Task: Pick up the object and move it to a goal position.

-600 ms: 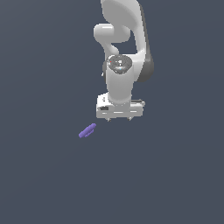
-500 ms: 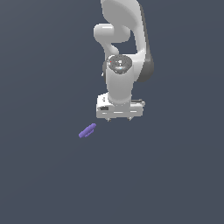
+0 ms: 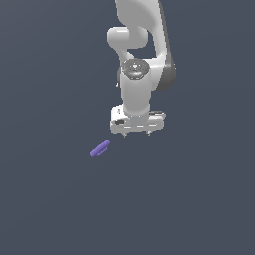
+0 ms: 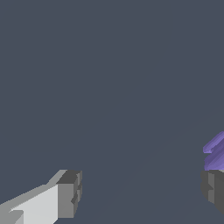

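Observation:
The object (image 3: pixel 99 148) is a small purple piece like two short rods side by side, lying flat on the dark grey floor. My white gripper (image 3: pixel 137 134) hangs pointing down, to the exterior view's right of the object and apart from it. Its jaws are open and hold nothing. In the wrist view the object (image 4: pixel 215 151) shows at the picture's edge, just beyond one dark fingertip (image 4: pixel 213 187). The other fingertip (image 4: pixel 69 194) is far across, and the gripper (image 4: pixel 141 191) has only bare floor between its jaws.
The white arm (image 3: pixel 142 45) rises behind the gripper. A plain dark grey floor (image 3: pixel 60 209) surrounds everything.

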Motion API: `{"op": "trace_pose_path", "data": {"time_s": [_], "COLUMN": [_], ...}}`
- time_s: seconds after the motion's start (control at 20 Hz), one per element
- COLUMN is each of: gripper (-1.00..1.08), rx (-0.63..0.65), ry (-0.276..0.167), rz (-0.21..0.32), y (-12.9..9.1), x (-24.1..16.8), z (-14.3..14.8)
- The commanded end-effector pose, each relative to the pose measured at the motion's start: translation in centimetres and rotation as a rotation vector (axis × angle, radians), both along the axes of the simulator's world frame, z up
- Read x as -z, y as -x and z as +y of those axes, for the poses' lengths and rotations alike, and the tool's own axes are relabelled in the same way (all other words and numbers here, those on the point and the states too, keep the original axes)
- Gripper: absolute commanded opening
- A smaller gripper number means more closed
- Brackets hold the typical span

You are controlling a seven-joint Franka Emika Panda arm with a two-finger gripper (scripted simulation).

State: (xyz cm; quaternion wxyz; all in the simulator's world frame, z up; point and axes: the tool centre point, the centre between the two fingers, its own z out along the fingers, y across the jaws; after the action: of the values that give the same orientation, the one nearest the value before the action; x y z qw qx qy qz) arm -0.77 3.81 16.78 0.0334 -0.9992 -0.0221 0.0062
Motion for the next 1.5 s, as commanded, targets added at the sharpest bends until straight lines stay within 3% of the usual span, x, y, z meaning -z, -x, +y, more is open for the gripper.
{"op": "trace_pose_path", "data": {"time_s": [0.0,0.55,1.45], "gripper": [1.00,1.00,1.00], "rx": [0.001,0.161,0.746], "ry": [0.000,0.006,0.057], "rz": [0.000,0.007,0.016], "y": [0.0,-0.3,0.7], "x": [0.0,1.7,7.7], "z": [0.0,-3.2,-15.7]}}
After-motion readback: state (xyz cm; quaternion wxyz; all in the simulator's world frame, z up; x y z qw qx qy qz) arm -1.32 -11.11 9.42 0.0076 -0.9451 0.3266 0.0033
